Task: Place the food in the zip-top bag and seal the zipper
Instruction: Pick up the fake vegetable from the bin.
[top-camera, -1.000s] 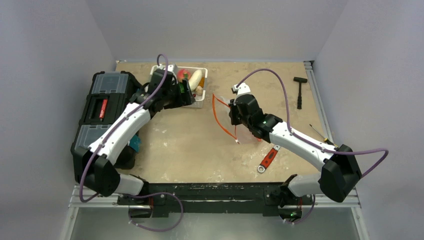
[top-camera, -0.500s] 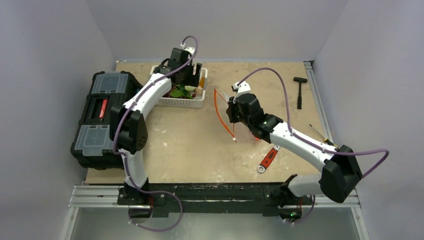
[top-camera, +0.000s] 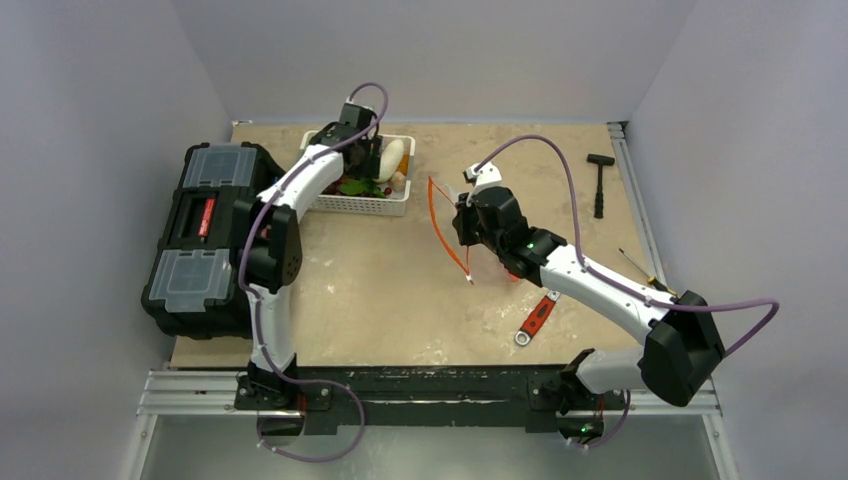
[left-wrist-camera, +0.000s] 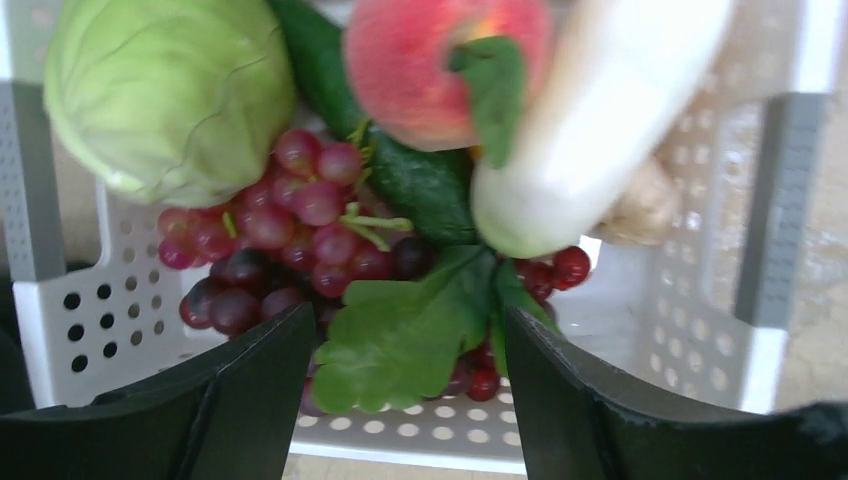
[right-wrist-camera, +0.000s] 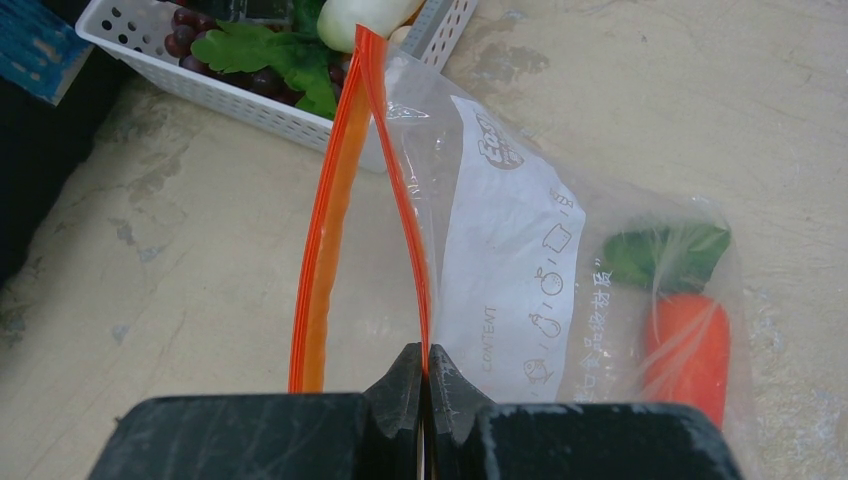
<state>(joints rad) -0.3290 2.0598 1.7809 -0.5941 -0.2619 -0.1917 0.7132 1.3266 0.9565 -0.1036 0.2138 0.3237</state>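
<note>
Fingers (right-wrist-camera: 400, 385) of the right gripper (right-wrist-camera: 427, 378) are pinching tight on one lip of the zipper (right-wrist-camera: 320, 260), which is running lengthwise from 6 o'clock toward 12 o'clock, pointing at the basket (right-wrist-camera: 130, 55). The zip-top bag (right-wrist-camera: 520, 260) is spreading toward 3 o'clock, carrot (right-wrist-camera: 685, 345) inside. The left gripper (left-wrist-camera: 405, 340) is hanging wide open, empty, over grapes (left-wrist-camera: 290, 230).

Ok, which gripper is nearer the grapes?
Left. The left gripper, jaws open, hangs directly above the grapes in the basket; the right gripper is apart from the basket, jaws shut on the zipper.
</note>
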